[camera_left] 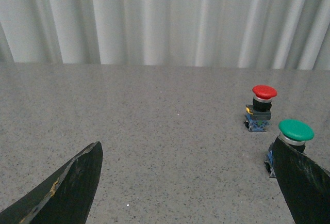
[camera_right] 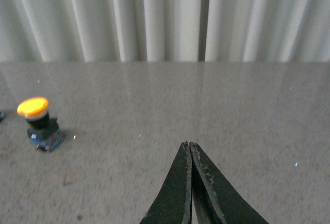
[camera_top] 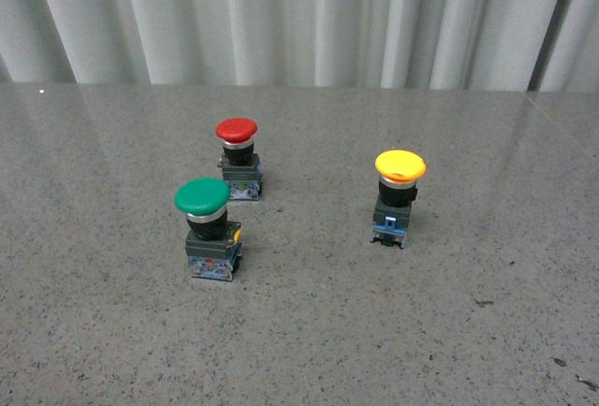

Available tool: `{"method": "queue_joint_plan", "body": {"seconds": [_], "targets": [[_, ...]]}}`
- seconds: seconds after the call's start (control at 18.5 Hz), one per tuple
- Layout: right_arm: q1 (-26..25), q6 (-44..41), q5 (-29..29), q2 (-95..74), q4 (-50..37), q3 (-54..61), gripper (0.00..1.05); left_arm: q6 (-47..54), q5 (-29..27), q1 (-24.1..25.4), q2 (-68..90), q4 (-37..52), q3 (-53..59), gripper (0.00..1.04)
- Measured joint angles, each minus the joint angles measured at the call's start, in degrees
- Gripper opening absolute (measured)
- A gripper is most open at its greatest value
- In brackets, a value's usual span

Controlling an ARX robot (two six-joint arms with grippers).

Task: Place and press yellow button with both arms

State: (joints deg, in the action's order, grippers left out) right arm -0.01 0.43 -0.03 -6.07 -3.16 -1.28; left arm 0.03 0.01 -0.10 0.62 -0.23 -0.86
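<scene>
Round yellow-capped push button [camera_top: 400, 197]: upright on grey speckled table [camera_top: 309, 331], untouched, apart from red-capped button [camera_top: 238, 157] and green-capped button [camera_top: 207, 227]. Left hand [camera_left: 188, 182]: fingers spread. Right hand [camera_right: 190, 180]: fingers together, empty. Step: approach pending; next likely reaching, grasping.

Yellow button [camera_top: 400, 181] upright, right of others.

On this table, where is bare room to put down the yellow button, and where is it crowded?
Free: the wide strip of table in front of all three buttons, the gap between the yellow button and the green button, and the far strip along the curtain. Crowded: the left side, where the red button stands close behind the green one.
</scene>
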Motion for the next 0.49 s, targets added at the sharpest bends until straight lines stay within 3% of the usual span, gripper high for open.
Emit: {"method": "queue_joint_plan", "body": {"seconds": [0.05,0.49], "targets": [[0.0,-0.1,0.1,4.0,4.2,0.5,0.02,0.0,-0.1,0.0,0.0,0.0,0.0,0.98],[0.0,-0.1,0.0,5.8,3.4,0.5,0.02,0.0,0.0,0.0,0.0,0.0,0.0,0.98]]}}
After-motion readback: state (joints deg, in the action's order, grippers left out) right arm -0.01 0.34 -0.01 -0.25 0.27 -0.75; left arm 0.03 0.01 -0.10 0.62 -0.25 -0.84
